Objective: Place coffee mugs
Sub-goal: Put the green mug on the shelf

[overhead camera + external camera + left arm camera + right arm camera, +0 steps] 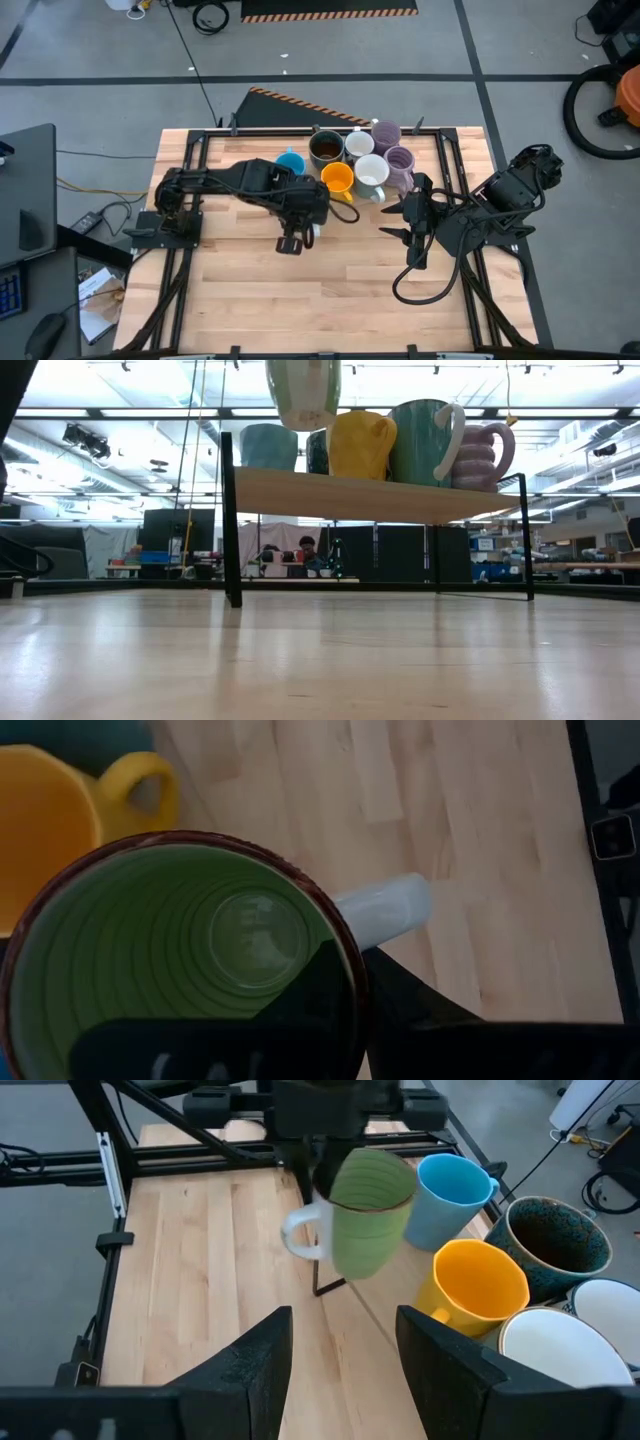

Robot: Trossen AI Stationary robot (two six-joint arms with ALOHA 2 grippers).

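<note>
Step in hand: transport of one mug to the raised wooden shelf; the left gripper is clenched on the rim of a green ribbed ceramic mug with a pale handle, one finger inside the bowl, and holds it in the air above the wooden table, just beside the shelf's front edge.

Already on the shelf: a light-blue mug; an orange-yellow mug; a dark patterned mug; two white mugs; two lilac ribbed mugs; all stand upright and close together.

The right gripper waits near the shelf's right end, its fingers partly open and grasping nothing.

Next move, as judged: carry the green mug over a free patch of shelf, beside the light-blue and orange-yellow mugs; lower it upright until the base seats; then release and lift clear. The gap is narrow, so the handle must not strike neighbouring mugs.
</note>
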